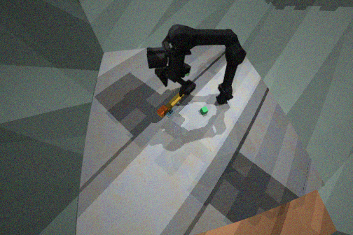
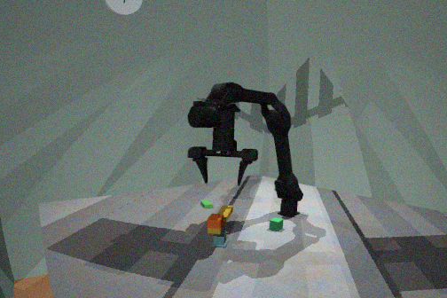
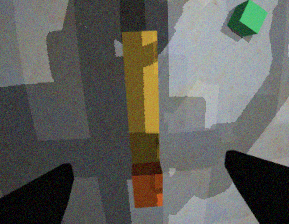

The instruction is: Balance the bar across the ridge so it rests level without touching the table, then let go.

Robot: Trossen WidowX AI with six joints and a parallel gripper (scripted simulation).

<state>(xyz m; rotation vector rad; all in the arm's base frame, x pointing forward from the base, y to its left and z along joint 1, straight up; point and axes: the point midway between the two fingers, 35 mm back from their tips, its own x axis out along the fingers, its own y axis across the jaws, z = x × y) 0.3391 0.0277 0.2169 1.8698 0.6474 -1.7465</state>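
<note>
The bar (image 1: 173, 101) (image 2: 221, 216) (image 3: 143, 92) is yellow with an orange end (image 1: 161, 111) (image 2: 215, 223) (image 3: 147, 191). It lies across a small teal ridge (image 1: 169, 113) (image 2: 219, 241), which sits under the part near the orange end. I cannot tell whether the far yellow end touches the table. My gripper (image 1: 176, 84) (image 2: 222, 182) (image 3: 151, 165) is wide open and empty. It hangs well above the bar, with a finger out to either side of it in the wrist view.
A green cube (image 1: 204, 110) (image 2: 276, 223) (image 3: 248, 18) sits on the table (image 1: 146, 182) (image 2: 119, 248) to the right of the bar. A flat green piece (image 2: 206, 204) lies behind the bar. The arm's base (image 1: 224, 98) (image 2: 290, 206) stands at the back right.
</note>
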